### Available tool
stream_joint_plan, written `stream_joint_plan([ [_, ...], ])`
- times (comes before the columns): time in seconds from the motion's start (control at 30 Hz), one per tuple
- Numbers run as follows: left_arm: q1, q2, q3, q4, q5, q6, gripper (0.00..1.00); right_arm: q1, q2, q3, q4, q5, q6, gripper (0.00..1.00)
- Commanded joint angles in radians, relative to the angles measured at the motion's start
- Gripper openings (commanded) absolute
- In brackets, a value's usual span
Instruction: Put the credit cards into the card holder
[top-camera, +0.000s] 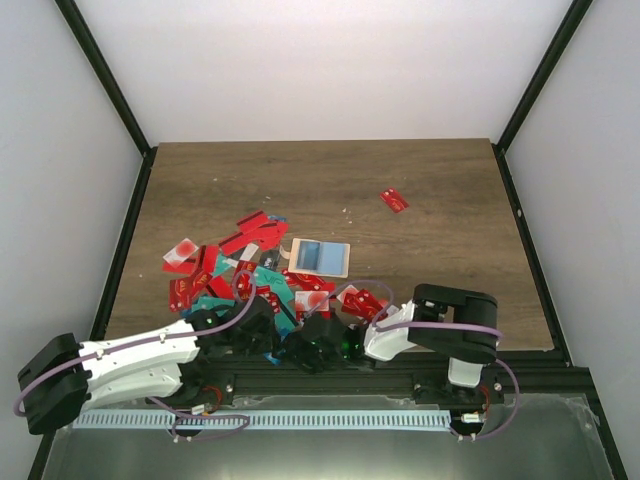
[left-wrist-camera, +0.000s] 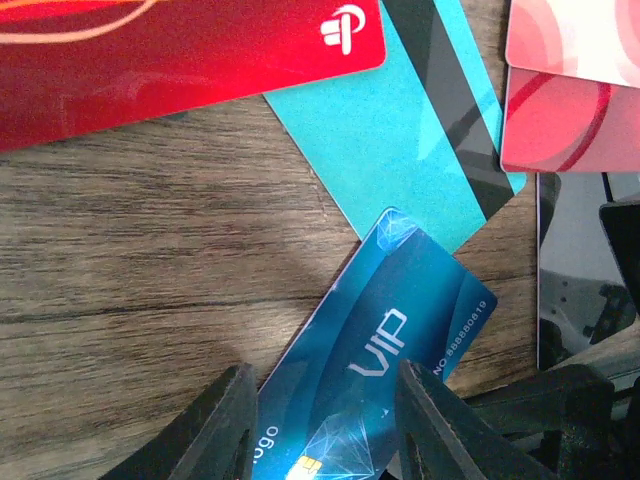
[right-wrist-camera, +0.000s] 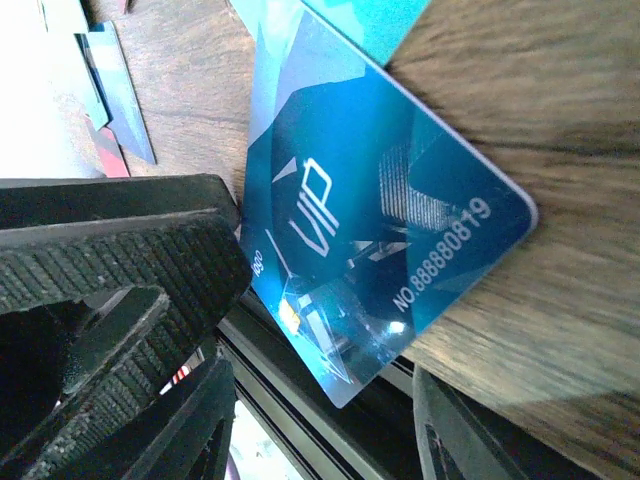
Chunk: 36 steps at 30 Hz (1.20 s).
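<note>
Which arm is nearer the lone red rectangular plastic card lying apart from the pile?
Right. The right arm lies nearside of that lone red card; the left arm reaches from far left.

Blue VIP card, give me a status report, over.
Left gripper straddles blue VIP card, grip unclear. Right gripper open beside it. Card overhangs near table edge, corner on teal card. Card holder open beyond the card pile.

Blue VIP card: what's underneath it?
The blue VIP card overlaps the teal card at its far corner; its middle lies over the wooden table. Its near end runs between the fingers of the left gripper, so whatever is beneath there is hidden.
</note>
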Motion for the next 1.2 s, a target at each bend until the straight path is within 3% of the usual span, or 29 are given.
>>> stream_joint_plan([
  [0.0, -0.020, 0.003, -0.022, 0.018, 0.029, -0.037, 0.40, -0.004, 0.047, 0.008, 0.030, 0.064, 0.037, 0.51],
  [0.23, -0.054, 0.009, -0.035, 0.077, 0.048, -0.070, 0.40, -0.017, 0.060, -0.044, 0.118, 0.061, 0.066, 0.40],
  [0.33, -0.066, -0.003, -0.039, 0.102, 0.056, -0.082, 0.40, -0.023, 0.066, -0.050, 0.149, 0.056, 0.065, 0.32],
  [0.57, -0.080, -0.030, -0.043, 0.100, 0.039, -0.098, 0.40, -0.041, 0.068, -0.065, 0.176, 0.017, 0.061, 0.03],
  [0.67, -0.078, -0.057, -0.021, 0.064, -0.015, -0.089, 0.42, -0.054, 0.043, -0.087, 0.180, -0.011, 0.050, 0.01],
  [0.93, -0.052, -0.040, 0.137, -0.025, -0.201, 0.015, 0.74, -0.153, -0.168, -0.145, 0.101, -0.112, -0.149, 0.01],
  [1.07, 0.027, 0.013, 0.236, -0.014, -0.211, 0.140, 0.98, -0.267, -0.309, -0.143, -0.008, -0.177, -0.318, 0.01],
  [1.17, 0.095, 0.053, 0.304, 0.030, -0.181, 0.253, 1.00, -0.377, -0.406, -0.110, -0.123, -0.235, -0.490, 0.01],
])
